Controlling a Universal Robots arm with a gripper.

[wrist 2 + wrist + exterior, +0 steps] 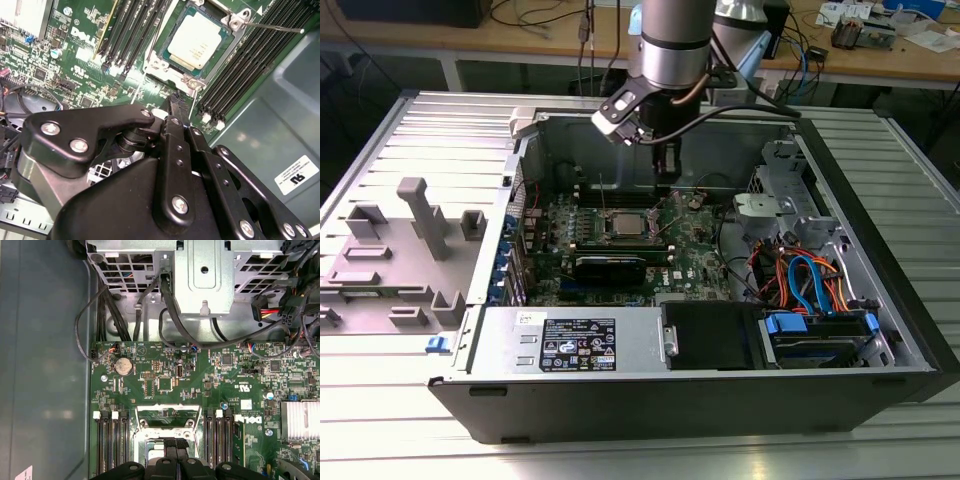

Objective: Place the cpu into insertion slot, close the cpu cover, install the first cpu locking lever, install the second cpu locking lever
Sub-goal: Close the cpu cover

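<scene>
Cpu (200,42): seated in insertion slot (167,75), mid motherboard (85,75); cpu cover (227,47) appears open. Locking lever (272,27) juts unlatched: cover-closing step judged current, calling for fine aim at a thin frame. Hand (177,102): clenched, empty, just beside slot. Memory slots (240,75) flank closely; case wall (280,115) far side; open room above

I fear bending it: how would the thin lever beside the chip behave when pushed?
The lever is a long thin wire, so probably springy and easily bent. One end sits at the socket frame, so it likely pivots there.
</scene>
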